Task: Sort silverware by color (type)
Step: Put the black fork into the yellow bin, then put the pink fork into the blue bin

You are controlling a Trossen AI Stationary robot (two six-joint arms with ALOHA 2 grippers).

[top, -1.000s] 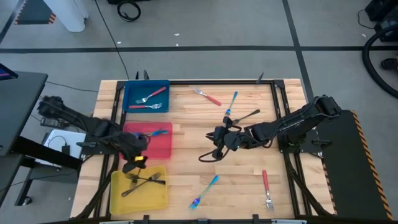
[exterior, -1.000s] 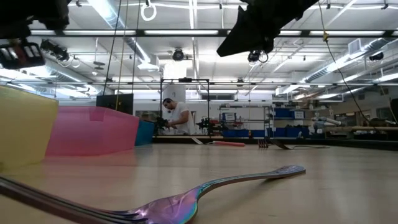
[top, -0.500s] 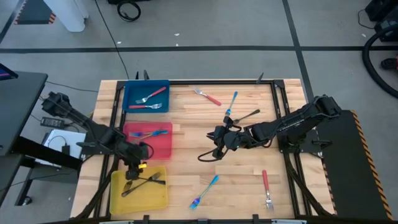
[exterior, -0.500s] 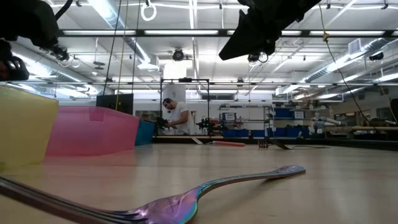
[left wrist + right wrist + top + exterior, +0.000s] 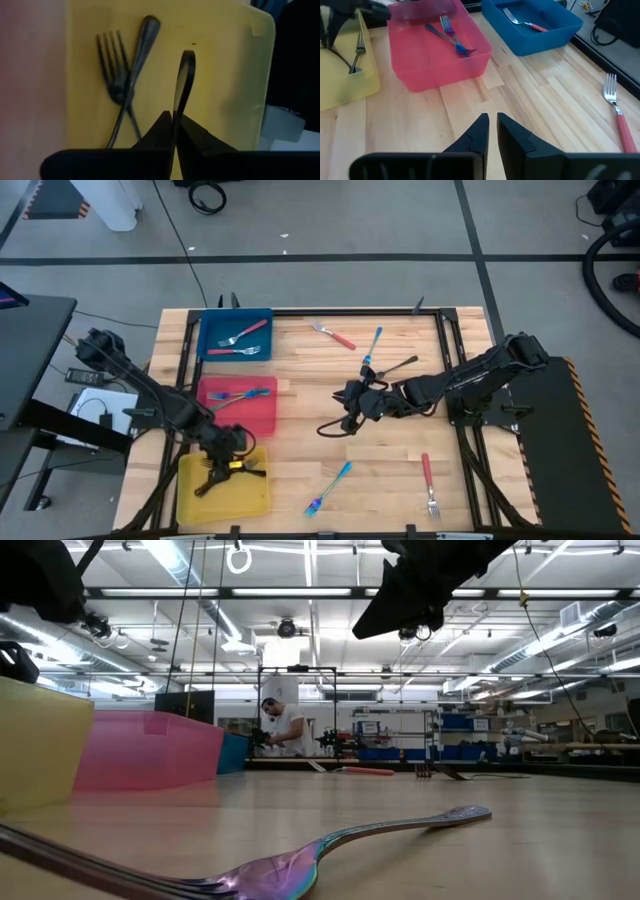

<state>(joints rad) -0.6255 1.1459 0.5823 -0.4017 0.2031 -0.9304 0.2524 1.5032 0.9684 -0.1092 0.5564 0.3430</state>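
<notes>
Your left tool [image 5: 228,461] hangs over the shallow yellow plastic tray [image 5: 195,498] at the near-left corner of the wooden desk [image 5: 380,470], its two dark fingers [image 5: 161,127] pinched on a slim dark grey metal utensil [image 5: 181,85] that dangles above the tray floor. Two more all-grey pieces, a dark metal fork [image 5: 111,65] crossed by a dark handle [image 5: 140,45], already lie in that tray. So the step in hand is the drop-off of a grey piece; I judge the next move is simply to let the fingers part and lift away.

Your right tool [image 5: 350,408] sits mid-desk, fingers [image 5: 476,131] nearly together with a narrow gap and nothing between them. Just beside it lies another dark grey metal piece [image 5: 332,430].

Farther out, the translucent red tray [image 5: 265,420] holds blue-handled forks [image 5: 451,37], and the blue tray [image 5: 212,325] holds red-handled forks [image 5: 240,340]. Still loose on the desk: a red-handled fork [image 5: 334,335], a blue-handled one [image 5: 371,347], a grey one [image 5: 398,366], a blue-handled fork [image 5: 329,489] and a red-handled fork [image 5: 428,480] near the front.
</notes>
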